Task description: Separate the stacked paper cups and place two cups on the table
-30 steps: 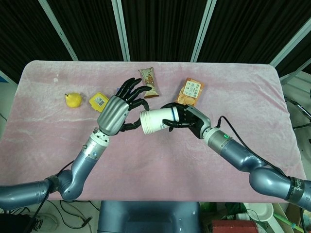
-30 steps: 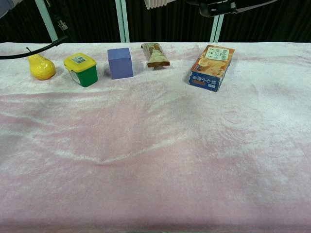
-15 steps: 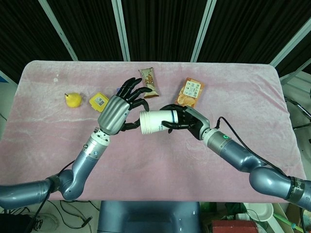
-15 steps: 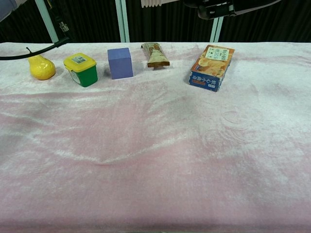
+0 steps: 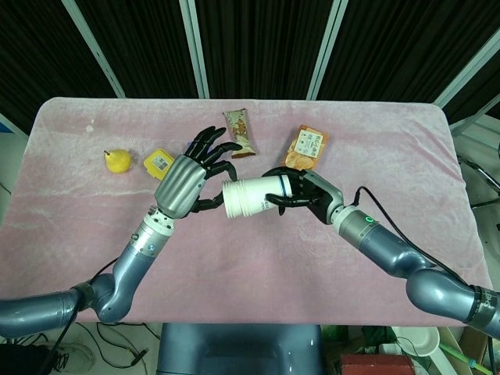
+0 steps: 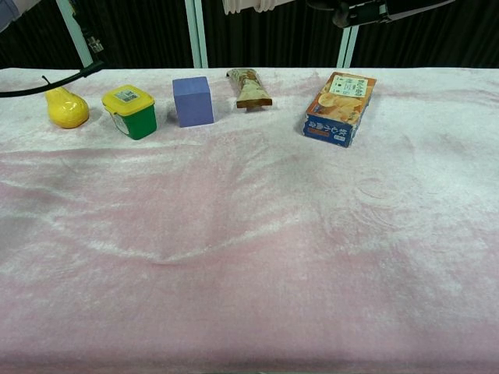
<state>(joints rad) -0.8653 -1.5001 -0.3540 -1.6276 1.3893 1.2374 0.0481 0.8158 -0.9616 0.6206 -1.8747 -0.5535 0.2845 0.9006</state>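
Above the middle of the desk [image 5: 258, 258], the right hand [image 5: 301, 191] grips the cups [image 5: 250, 198] round their base end, the stack lying on its side in the air with the rim pointing at the left hand [image 5: 187, 176]; the left hand sits right at that rim, fingers [image 5: 209, 144] spread and curled toward it, and whether they touch the rim I cannot tell; no cup stands on the desk yet. Beyond the right hand lies the box [image 6: 340, 107]; beyond the gap between the hands, the wrapped bar [image 6: 248, 86]; beyond the left hand, the purple cube [image 6: 192, 100], and out to that hand's left the yellow-lidded tub [image 6: 129, 111] and then the pear [image 6: 65, 107]. In the chest view only the cups' rim peeps in at the top edge, with a dark bit of the right hand beside it.
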